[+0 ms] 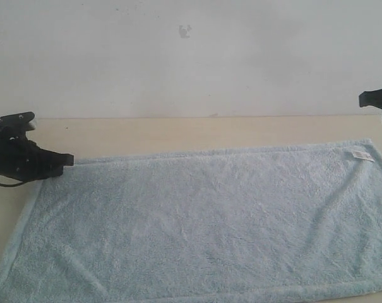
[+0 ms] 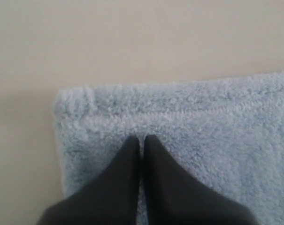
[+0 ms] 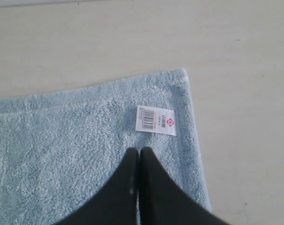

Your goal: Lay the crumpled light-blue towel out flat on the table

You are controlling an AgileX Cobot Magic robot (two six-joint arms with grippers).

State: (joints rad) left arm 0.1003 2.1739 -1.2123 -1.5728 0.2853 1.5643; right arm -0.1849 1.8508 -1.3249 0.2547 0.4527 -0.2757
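The light-blue towel (image 1: 209,221) lies spread out flat on the beige table (image 1: 178,132), its white label (image 1: 362,154) near the far right corner. My left gripper (image 1: 69,160) is at the towel's far left corner. In the left wrist view its black fingers are together at the left gripper's tip (image 2: 141,138), over the towel's hemmed corner (image 2: 203,117), with a bit of cloth pinched. My right gripper (image 1: 364,99) hangs raised above the far right corner. In the right wrist view the right gripper (image 3: 138,150) is shut just short of the label (image 3: 155,120), over the towel (image 3: 62,140).
An off-white wall (image 1: 178,57) rises behind the table's far edge. A strip of bare table (image 3: 109,37) runs between the towel and the wall. The towel's near edge reaches the bottom of the exterior view.
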